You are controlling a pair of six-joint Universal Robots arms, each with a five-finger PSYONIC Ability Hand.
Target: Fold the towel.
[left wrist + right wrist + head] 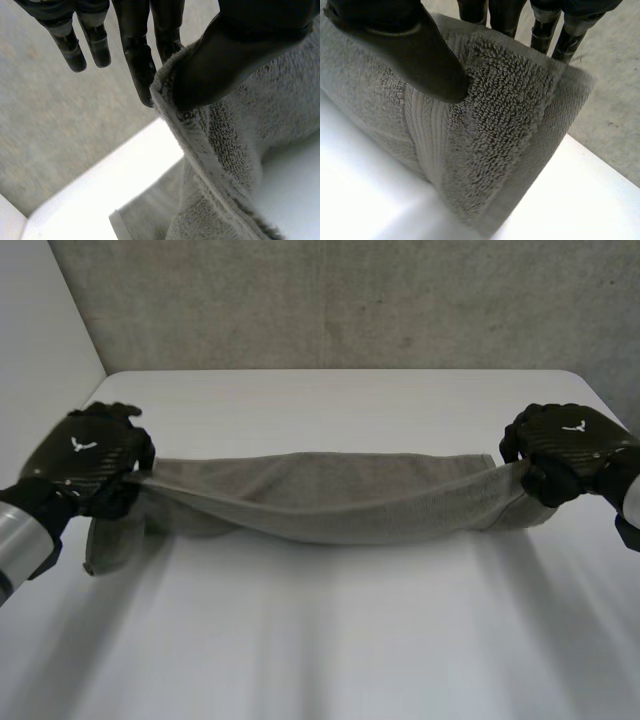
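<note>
1. Nearest the lens, the left arm (20, 530) is reaching in over the white table (320, 650) and ending in the left hand (85, 455).
2. Left hand is pinching the left end of the grey towel (320, 495). In its wrist view the left thumb (220, 60) is pressing the hemmed edge against one straight finger (142, 70), and the other fingers are standing free. A loose flap (110, 540) is hanging below this hand.
3. Towel is hanging as a long band between both hands and sagging at its middle over the table. Whether its underside is touching the surface cannot be told.
4. Right hand (565, 445) is clamping the right end. The right thumb (420, 60) is bearing down on the pile near a corner, and straight fingers (505, 15) are backing the cloth from behind.
5. Judged step: the held edge is being carried across to form a fold. Doing it well is calling for both hands travelling level and at one pace, with mild tension so the sag is not dragging. The left pinch is looking shallow, close to the hem, so a slip seems likeliest there. The flap probably needs laying flat before any release.
</note>
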